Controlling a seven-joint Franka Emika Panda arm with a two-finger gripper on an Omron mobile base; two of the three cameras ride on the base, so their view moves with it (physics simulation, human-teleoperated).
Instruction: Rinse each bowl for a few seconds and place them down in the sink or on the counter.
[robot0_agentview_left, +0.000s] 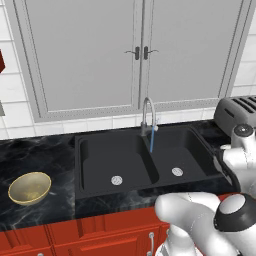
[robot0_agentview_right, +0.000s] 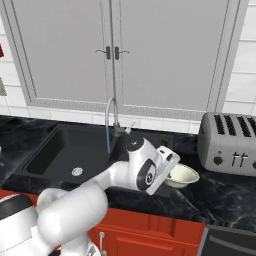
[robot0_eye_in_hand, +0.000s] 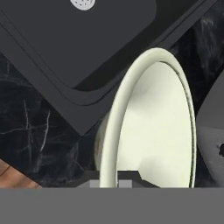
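My gripper (robot0_agentview_right: 172, 174) is shut on the rim of the pale cream-white bowl (robot0_agentview_right: 183, 176), holding it low over the counter (robot0_agentview_right: 220, 195) between the sink (robot0_agentview_right: 65, 145) and the toaster. In the hand view this bowl (robot0_eye_in_hand: 153, 127) stands edge-on right at my fingertips (robot0_eye_in_hand: 109, 182), with a corner of the sink (robot0_eye_in_hand: 65, 39) and one drain beyond it. I cannot tell whether the bowl touches the counter. The tan-gold bowl (robot0_agentview_left: 29, 188) sits upright on the counter (robot0_agentview_left: 35, 155) left of the black double sink (robot0_agentview_left: 100, 160), far from the gripper.
The curved steel faucet (robot0_agentview_left: 146, 112) runs a thin blue stream of water (robot0_agentview_left: 151, 142) near the divider between the basins. A silver toaster (robot0_agentview_right: 227, 142) stands on the counter just right of the held bowl. Grey wall cabinets hang behind; red cabinet fronts lie below.
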